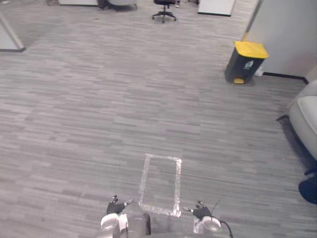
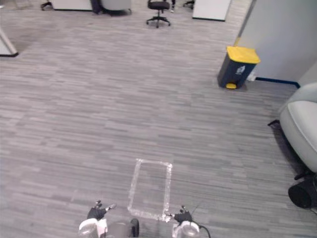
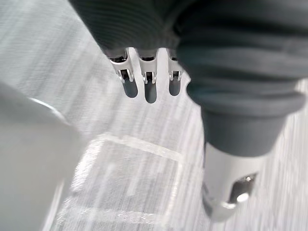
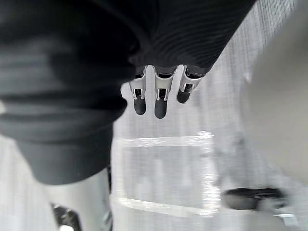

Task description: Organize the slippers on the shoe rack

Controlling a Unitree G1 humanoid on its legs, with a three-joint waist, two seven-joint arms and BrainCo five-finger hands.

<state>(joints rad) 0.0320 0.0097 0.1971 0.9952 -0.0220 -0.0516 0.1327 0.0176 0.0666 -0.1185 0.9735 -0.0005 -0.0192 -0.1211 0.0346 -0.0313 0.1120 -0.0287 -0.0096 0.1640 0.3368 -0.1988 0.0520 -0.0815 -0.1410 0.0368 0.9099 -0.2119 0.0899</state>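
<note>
Fingers (image 3: 150, 91) of the left hand (image 1: 115, 206) hang straight and loose, holding nothing. Those of the right hand (image 1: 201, 212) hang likewise, empty too. Both hands sit low, either side of a taped rectangle (image 1: 177, 184) on the carpet floor (image 1: 89, 109). With no slipper in either hand, the task looks to be at its very start. The next move calls for turning or walking to find the slippers and shoe rack. Farther off stand a yellow-lidded bin (image 1: 245, 62), an office chair (image 1: 164, 7) and a pale seat (image 1: 304, 119) on the right. The floor between looks free for walking.
</note>
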